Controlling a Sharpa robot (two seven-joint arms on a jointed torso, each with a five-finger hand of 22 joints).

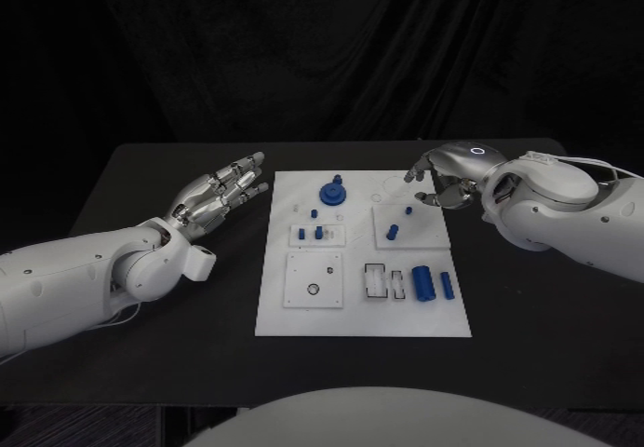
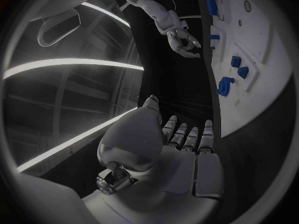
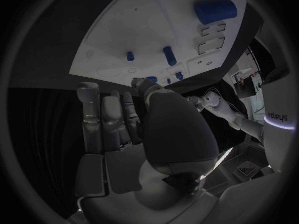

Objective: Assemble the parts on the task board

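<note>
White rectangular task board point(image 1: 362, 317) lies mid-table on the black table point(image 1: 537, 307); small blue parts — a round knobbed piece point(image 1: 333, 193) and several cylinders point(image 1: 432, 282) and pegs — sit on it. Left hand point(image 1: 219, 194) hovers beside the board's left edge, fingers extended, grasping nothing. Right hand point(image 1: 443, 177) hangs over the far right corner, fingers curled; the right wrist view shows no part in its grasp.

My right hand point(image 1: 449, 177) covers the board's point(image 1: 362, 321) far right corner, so what lies beneath is hidden. The board's small holes and slots are too tiny to read. In my right wrist view my thumb blocks part of the board edge.
</note>
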